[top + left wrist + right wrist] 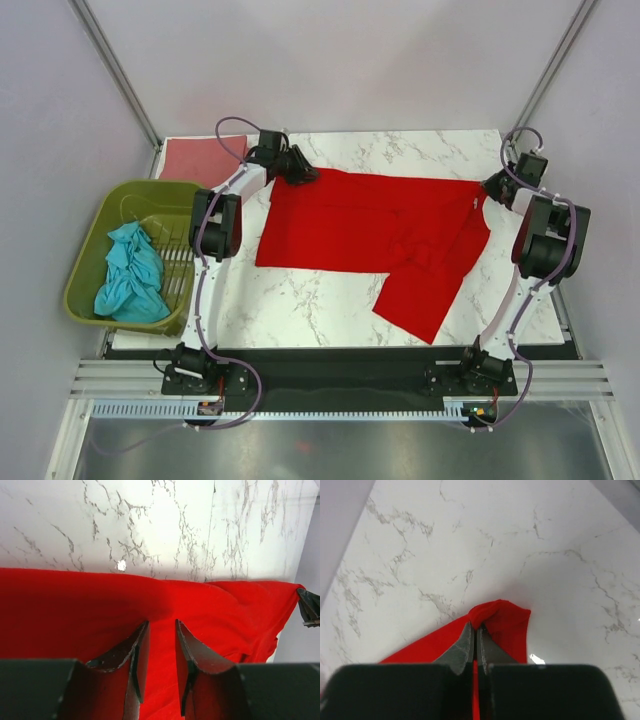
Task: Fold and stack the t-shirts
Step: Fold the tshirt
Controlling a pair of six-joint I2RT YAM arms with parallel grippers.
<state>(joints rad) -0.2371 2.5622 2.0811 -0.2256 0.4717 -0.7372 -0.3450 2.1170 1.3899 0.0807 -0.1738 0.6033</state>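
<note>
Bright red cloth t-shirt (370,235) spread flat mid-frame on white marble tabletop (290,305). Bare marble strip along its top edge, lower sleeve near the bottom table edge. Left gripper (161,624) at shirt's upper-left corner, jaws apart over cloth. Right gripper (476,628) clamped on its upper-right corner. Neck label (474,202) too small to read.

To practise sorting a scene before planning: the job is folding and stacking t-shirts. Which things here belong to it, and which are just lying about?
Belongs to the job:
red t-shirt, spread out
teal t-shirt, crumpled
dusty pink t-shirt, flat at the far left corner

Just lying about:
olive-green basket, holding the teal one
marble table
</note>
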